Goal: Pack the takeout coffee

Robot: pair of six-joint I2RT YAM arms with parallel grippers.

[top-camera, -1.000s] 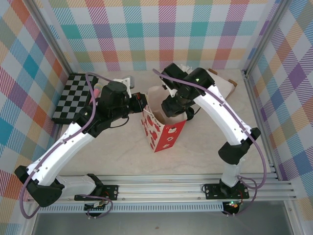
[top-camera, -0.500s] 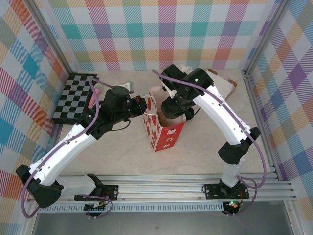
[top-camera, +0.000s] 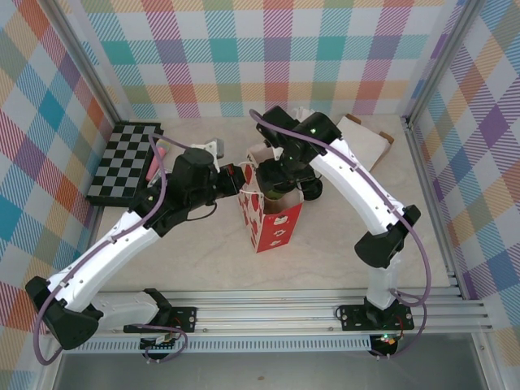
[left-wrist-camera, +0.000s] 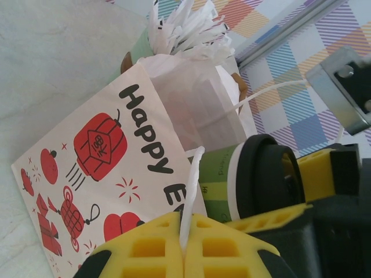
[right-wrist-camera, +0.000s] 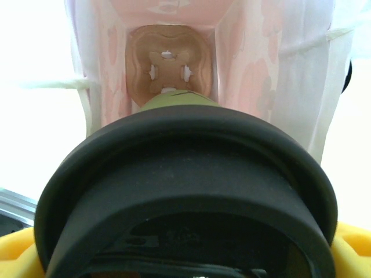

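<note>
The takeout coffee [left-wrist-camera: 255,179], a small green cup with a black lid [right-wrist-camera: 185,174], hangs over the open mouth of the red-and-white paper bag [top-camera: 275,223]. My right gripper [top-camera: 280,177] is shut on the cup, with yellow fingers [right-wrist-camera: 352,246] showing on both sides of the lid. In the right wrist view the bag's inside lies straight below, with a brown pulp tray [right-wrist-camera: 168,63] at its bottom. My left gripper [left-wrist-camera: 185,231] is shut on the bag's white handle strip [left-wrist-camera: 194,185] and holds the near side of the bag [left-wrist-camera: 104,168] up by the left rim.
A checkerboard [top-camera: 126,158] lies at the back left with a pink item [top-camera: 154,160] beside it. A cardboard box [top-camera: 366,138] sits at the back right. A green cup of white cutlery [left-wrist-camera: 179,29] stands behind the bag. Aluminium rails [top-camera: 431,187] edge the table.
The right arm has brought the coffee leftward, over the bag's mouth. The left gripper has moved down a little with the handle, and the bag stands narrower.
</note>
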